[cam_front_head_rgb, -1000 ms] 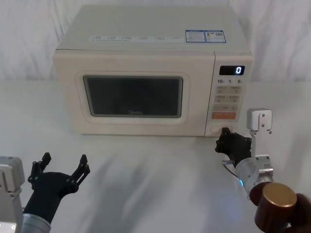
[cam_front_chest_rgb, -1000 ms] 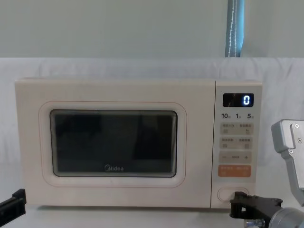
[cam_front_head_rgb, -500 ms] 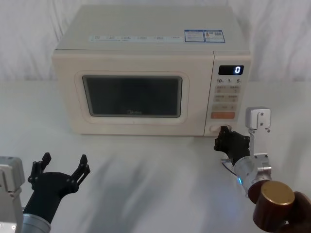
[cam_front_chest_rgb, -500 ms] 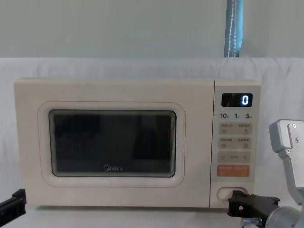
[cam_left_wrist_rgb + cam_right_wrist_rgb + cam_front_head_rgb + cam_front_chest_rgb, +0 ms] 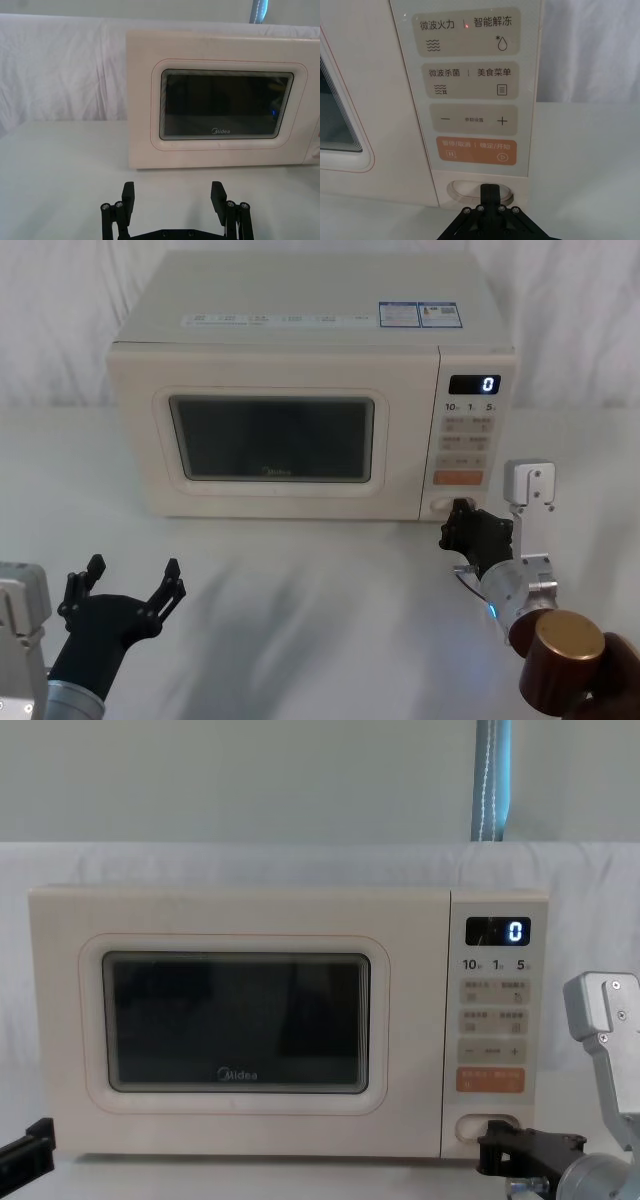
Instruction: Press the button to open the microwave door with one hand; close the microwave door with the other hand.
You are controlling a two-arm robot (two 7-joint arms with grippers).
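Observation:
The cream microwave has its microwave door [image 5: 270, 435] [image 5: 235, 1025] [image 5: 225, 105] shut flush, its dark window carrying the Midea logo. The wide pill-shaped button [image 5: 443, 507] [image 5: 465, 189] [image 5: 470, 1127] sits at the bottom of the control panel. My right gripper [image 5: 461, 510] [image 5: 489, 190] [image 5: 492, 1134] is shut, and its black tip rests against the button's right half. My left gripper [image 5: 133, 570] [image 5: 173, 192] hangs open low at the front left, well short of the door, with nothing between its fingers.
An orange key [image 5: 476, 150] lies just above the button, and the display [image 5: 476, 384] reads 0. The microwave stands on a white cloth-covered table [image 5: 320, 580] with a cloth backdrop behind. A silver bracket [image 5: 530, 490] rises beside my right gripper.
My right gripper has edged slightly forward against the button, and the microwave has shifted a touch with it. The door has stayed shut. The left arm has not moved.

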